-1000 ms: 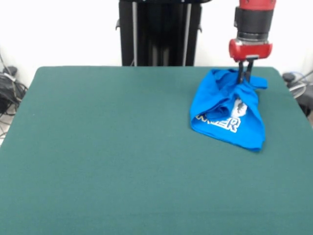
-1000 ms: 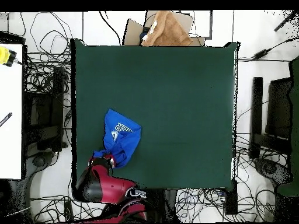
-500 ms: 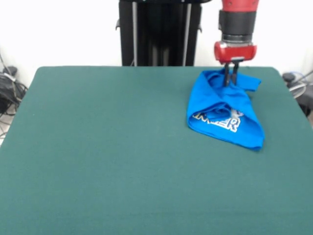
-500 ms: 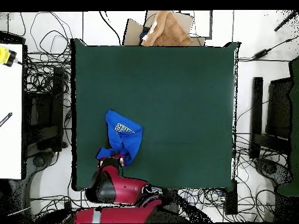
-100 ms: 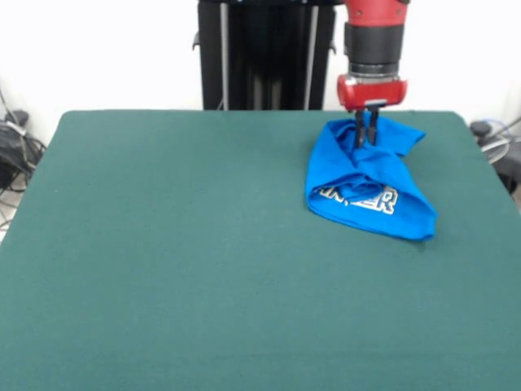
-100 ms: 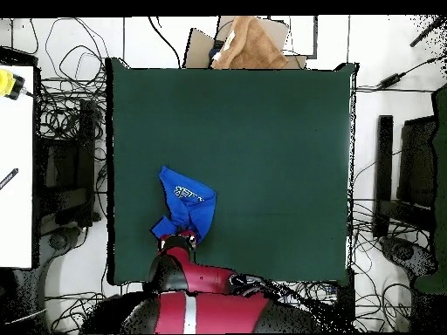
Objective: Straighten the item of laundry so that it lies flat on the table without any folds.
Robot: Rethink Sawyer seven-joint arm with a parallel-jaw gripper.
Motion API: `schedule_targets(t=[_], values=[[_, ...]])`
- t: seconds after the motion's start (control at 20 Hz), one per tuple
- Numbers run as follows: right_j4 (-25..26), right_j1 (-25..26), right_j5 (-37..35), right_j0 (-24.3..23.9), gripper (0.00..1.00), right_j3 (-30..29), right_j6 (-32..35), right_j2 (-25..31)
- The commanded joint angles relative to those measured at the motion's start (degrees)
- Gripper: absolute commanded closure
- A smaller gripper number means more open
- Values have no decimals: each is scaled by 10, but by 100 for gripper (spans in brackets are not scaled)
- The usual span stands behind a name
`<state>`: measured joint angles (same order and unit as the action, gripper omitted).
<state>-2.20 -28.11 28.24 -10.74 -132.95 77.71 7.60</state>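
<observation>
Your claw (image 5: 365, 138) is clenched on the T-shirt (image 5: 366, 187); drag slowly and low across the desk (image 5: 179, 244) so folds unroll.

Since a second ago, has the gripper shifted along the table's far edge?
Yes. In the front view the gripper, shut on the T-shirt, has moved left, away from the table's right corner, toward the black pedestal.

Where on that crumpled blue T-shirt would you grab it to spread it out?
I'd take the loose pointed corner of the blue T-shirt nearest the front camera, coming straight down from above. It lies thin and free on the table, away from the bunched folds under the end effector, so pulling it outward should open the cloth.
</observation>
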Motion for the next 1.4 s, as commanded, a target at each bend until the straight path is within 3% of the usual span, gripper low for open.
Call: schedule_targets(t=[0.05, 0.7, 1.4], values=[[-14, 25, 19, 14, 100, 62, 130, -17], [15, 31, -11, -22, 100, 83, 109, -10], [7, 32, -19, -15, 100, 90, 111, -10]])
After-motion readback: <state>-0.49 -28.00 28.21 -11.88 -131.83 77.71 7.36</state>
